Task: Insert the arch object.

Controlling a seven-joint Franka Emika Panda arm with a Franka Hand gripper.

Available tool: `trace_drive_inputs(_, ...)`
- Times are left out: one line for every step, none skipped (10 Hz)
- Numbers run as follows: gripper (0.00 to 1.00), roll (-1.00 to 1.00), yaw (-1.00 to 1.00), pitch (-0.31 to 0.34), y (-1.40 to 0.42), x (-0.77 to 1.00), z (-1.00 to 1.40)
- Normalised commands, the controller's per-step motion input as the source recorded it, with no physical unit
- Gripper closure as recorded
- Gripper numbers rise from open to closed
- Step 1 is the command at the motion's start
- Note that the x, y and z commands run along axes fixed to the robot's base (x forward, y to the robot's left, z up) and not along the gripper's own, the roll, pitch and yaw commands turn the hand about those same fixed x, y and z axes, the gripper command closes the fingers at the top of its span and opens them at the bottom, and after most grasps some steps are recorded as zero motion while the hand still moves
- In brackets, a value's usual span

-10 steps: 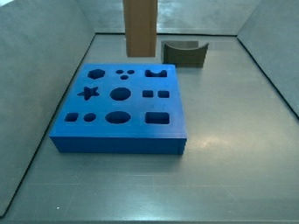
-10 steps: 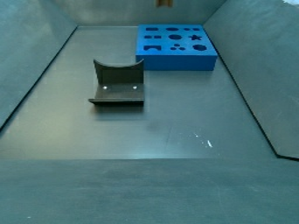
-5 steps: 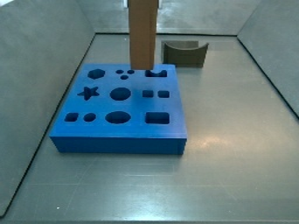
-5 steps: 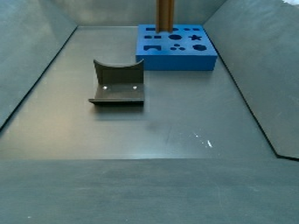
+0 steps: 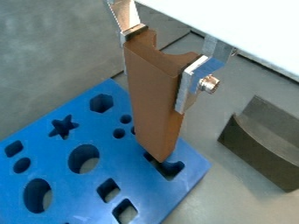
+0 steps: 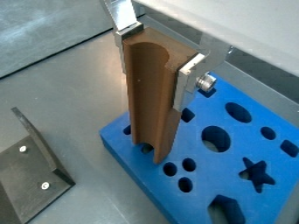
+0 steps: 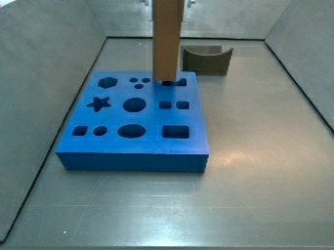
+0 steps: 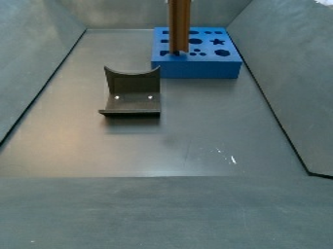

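Arch object (image 5: 152, 105), a plain unlabelled brown post, stands upright at centre frame, clamped in the gripper (image 5: 158, 57), its foot just above and to one side of a cutout of the blue board (image 7: 131, 132).

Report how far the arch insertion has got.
Done: the hand has the arch object clamped upright between its fingers, over the blue board.
In hand: the post's lower end is just above and to one side of a cutout at the board's edge; it has not entered.
Left: line it up, push it down and let go. The fixture stands apart.
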Motion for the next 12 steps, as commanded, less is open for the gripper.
trace_drive_inputs(1.00,-0.03,-0.21,0.034,0.00,0.40,-0.20)
trace_drive_inputs(1.00,-0.05,-0.19,0.000,0.00,0.27,-0.23)
trace_drive_inputs(1.00,-0.06,-0.16,0.000,0.00,0.29,-0.25)
trace_drive_inputs(1.00,-0.08,-0.17,0.000,0.00,0.28,-0.28)
trace_drive_inputs(1.00,-0.08,-0.13,0.000,-0.01,0.16,-0.30)
trace_drive_inputs(1.00,-0.12,-0.06,-0.016,-0.03,0.01,-0.29)
trace_drive_inputs(1.00,-0.06,-0.01,-0.003,-0.04,0.00,-0.31)
trace_drive_inputs(1.00,-0.04,0.00,0.000,-0.06,0.00,-0.27)
trace_drive_inputs(1.00,-0.03,0.00,-0.007,-0.10,0.00,-0.23)
trace_drive_inputs(1.00,-0.03,0.00,-0.004,-0.07,0.00,-0.25)
trace_drive_inputs(1.00,0.00,0.00,-0.003,0.00,0.00,-0.33)
trace_drive_inputs(1.00,0.00,0.00,0.000,0.00,0.00,-0.34)
